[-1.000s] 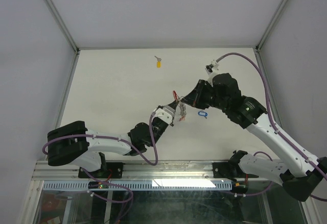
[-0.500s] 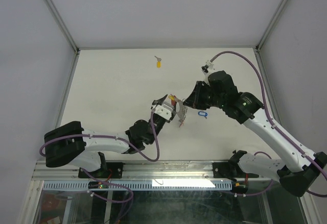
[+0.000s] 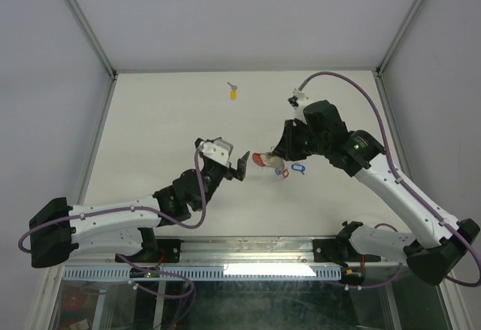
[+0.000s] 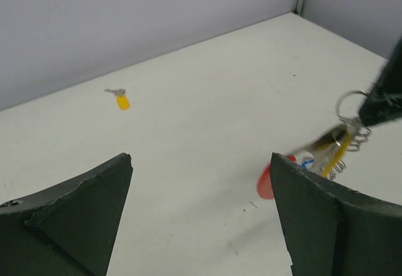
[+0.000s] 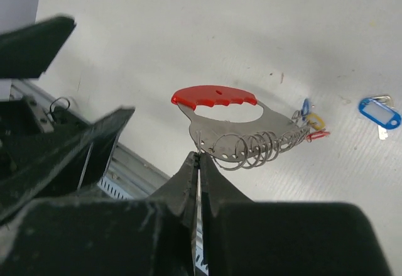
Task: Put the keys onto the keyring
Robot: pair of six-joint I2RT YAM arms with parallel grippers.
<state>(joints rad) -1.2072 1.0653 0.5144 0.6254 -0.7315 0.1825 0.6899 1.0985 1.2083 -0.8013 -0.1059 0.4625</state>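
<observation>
Keyring first: it hangs in the air over the middle of the counter, a little toward the right edge. The right fingers are pinched tight on one thin wire loop at its lower edge. It's a flat silvery plate with a scalloped red plastic strip arching over the top and a coil of bright wire rings strung beneath. A cluster of small keys with blue, yellow and red heads dangles off one end.

Its long axis runs crosswise to the right fingers. In the overhead view it runs roughly left to right, red end pointing at the left arm.

The left fingers are spread wide with nothing between them. They face the keyring, which sits ahead and off to their right, near but apart.

Two loose keys show on the matte white counter. The blue-tagged key lies just beside the keyring on the side toward the right edge. The yellow-headed key rests well away, near the middle of the far edge.

My read: the left arm is the free one, so fetching a loose key falls to it. Both keys are tiny and flat, which makes for a fiddly pick.
</observation>
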